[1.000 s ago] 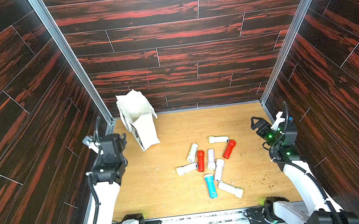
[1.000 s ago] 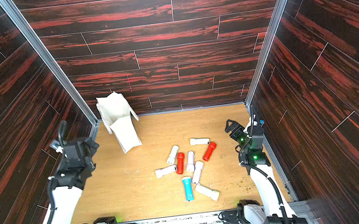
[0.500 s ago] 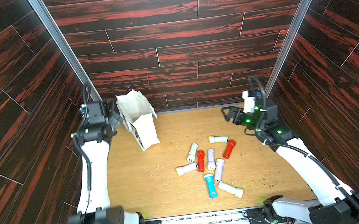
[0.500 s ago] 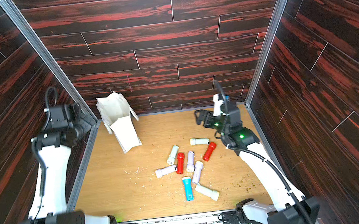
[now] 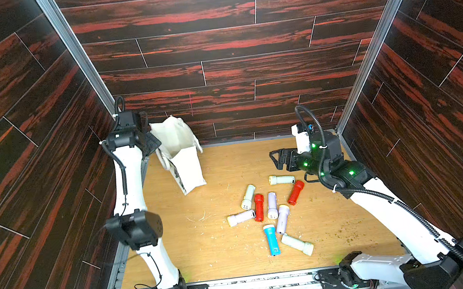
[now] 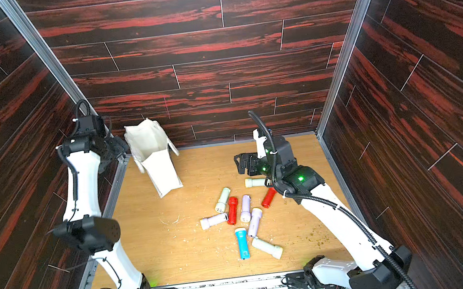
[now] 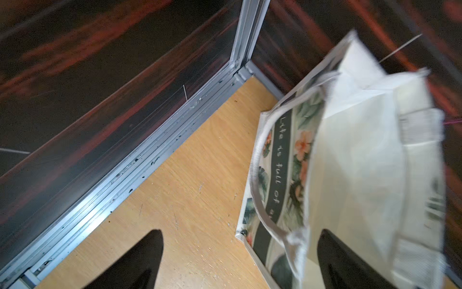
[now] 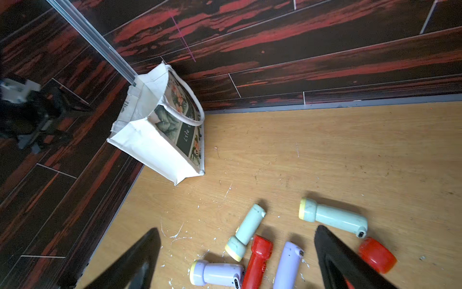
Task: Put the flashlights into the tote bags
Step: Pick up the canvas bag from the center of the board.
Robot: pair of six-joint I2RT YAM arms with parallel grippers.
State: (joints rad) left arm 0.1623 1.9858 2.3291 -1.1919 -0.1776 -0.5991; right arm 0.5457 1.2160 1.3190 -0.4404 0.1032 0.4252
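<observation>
Standing in the far left corner of the table [image 5: 227, 166], the white tote bag [image 5: 185, 162] has its top open and a flower picture on one side. The left hand [image 5: 151, 144] is wide open just beside it and holds nothing. Nine flashlights [image 5: 272, 204] lie in a messy bunch on the table right of the middle, well apart from the bag: two red, one blue, the others pale, and the right hand [image 5: 277, 157] hangs wide open over their far side, holding nothing.
</observation>
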